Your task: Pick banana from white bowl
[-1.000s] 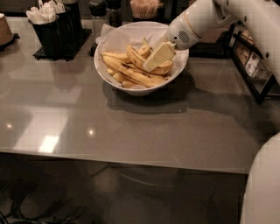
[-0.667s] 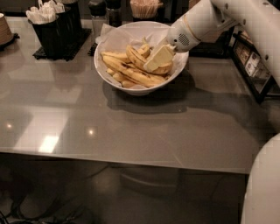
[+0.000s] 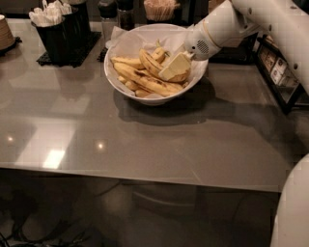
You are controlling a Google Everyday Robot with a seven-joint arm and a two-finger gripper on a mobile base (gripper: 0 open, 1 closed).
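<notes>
The white bowl (image 3: 145,99) stands at the back middle of the grey table, lined with white paper and holding several yellow bananas. A curved yellow banana with brown flecks (image 3: 148,63) lies near the bowl's middle, above a longer, straighter one (image 3: 145,81). My gripper (image 3: 175,67) reaches in from the upper right on the white arm (image 3: 227,24). It sits low inside the bowl at the right side, on top of the bananas and against the right end of the curved one.
Black holders with napkins and utensils (image 3: 60,29) stand at the back left, with a brown cup (image 3: 5,31) at the far left. Shakers (image 3: 108,14) and a toothpick holder (image 3: 159,9) stand behind the bowl. A black rack (image 3: 282,72) is at the right edge. My white body (image 3: 292,207) fills the lower right.
The gripper has sunk slightly lower into the bowl's right side. The bowl and bananas have not visibly moved.
</notes>
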